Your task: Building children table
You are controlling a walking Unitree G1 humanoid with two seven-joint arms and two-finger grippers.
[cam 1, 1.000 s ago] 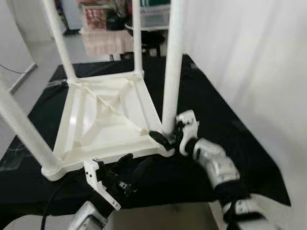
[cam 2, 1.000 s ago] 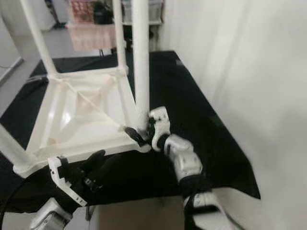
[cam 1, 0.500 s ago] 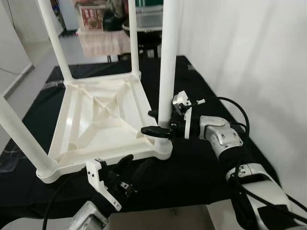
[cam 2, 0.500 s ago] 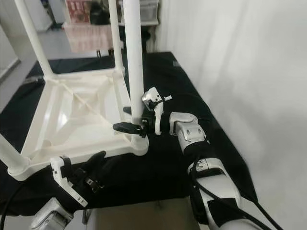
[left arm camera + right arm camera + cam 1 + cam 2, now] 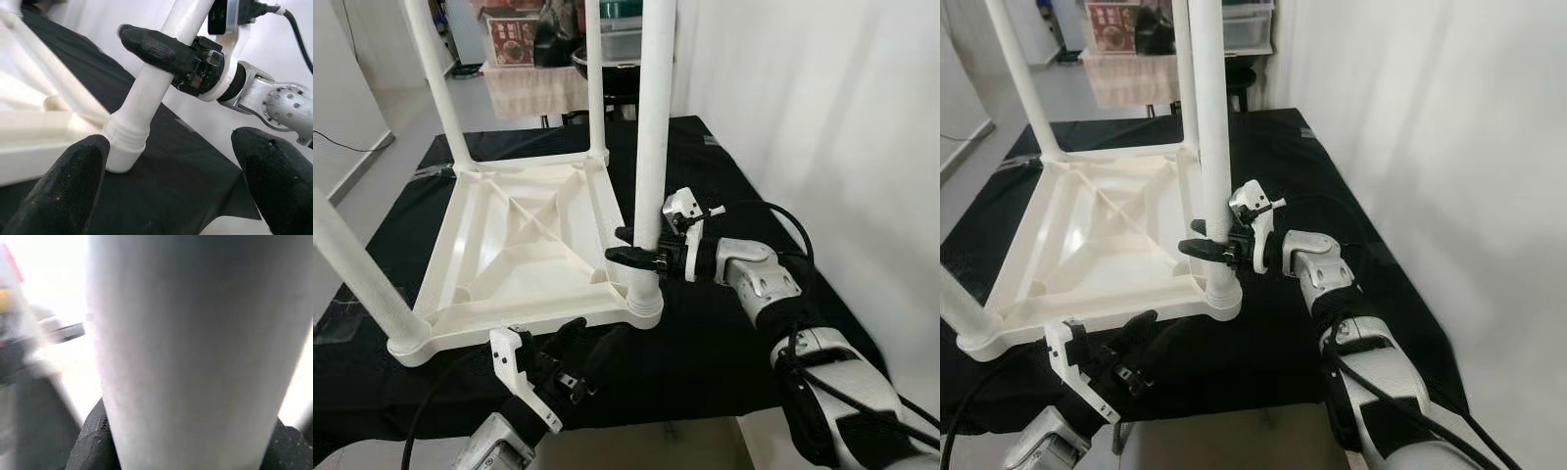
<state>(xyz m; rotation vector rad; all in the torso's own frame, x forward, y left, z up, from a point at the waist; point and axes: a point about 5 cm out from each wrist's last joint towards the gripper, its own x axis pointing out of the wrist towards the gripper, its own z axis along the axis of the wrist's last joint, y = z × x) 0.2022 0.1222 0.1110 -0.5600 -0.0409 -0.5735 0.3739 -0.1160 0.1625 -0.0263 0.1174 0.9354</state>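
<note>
Right gripper [image 5: 639,257]: black fingers clasped around the near-right table leg [image 5: 651,147], low on the shaft, just above its socket [image 5: 644,299]. In the right wrist view the leg [image 5: 195,352] stands close before the lens, with fingertips [image 5: 93,440] showing at either side.

Left gripper [image 5: 578,360]: fingers spread wide, holding nothing, hovering just in front of the tabletop's near edge, below the gripped corner. Its wrist view looks up at the socket [image 5: 122,147] and the right gripper's finger [image 5: 156,46] wrapped on the leg.

Children's table [image 5: 524,245]: white plastic, upside down on a black cloth [image 5: 724,333], ribbed underside up; four legs rise from the corner sockets.

Step in hand, as judged: seating or tightening the last leg in its corner socket. The next move likely calls for a firm downward press or twist along the leg's axis, with the left gripper free to brace the frame against sliding.

Hard to make out: the leg tops are cut off above; whether the leg is fully home in the socket cannot be told; the near-left leg's shaft is partly off frame; the background furniture is indistinct.
</note>
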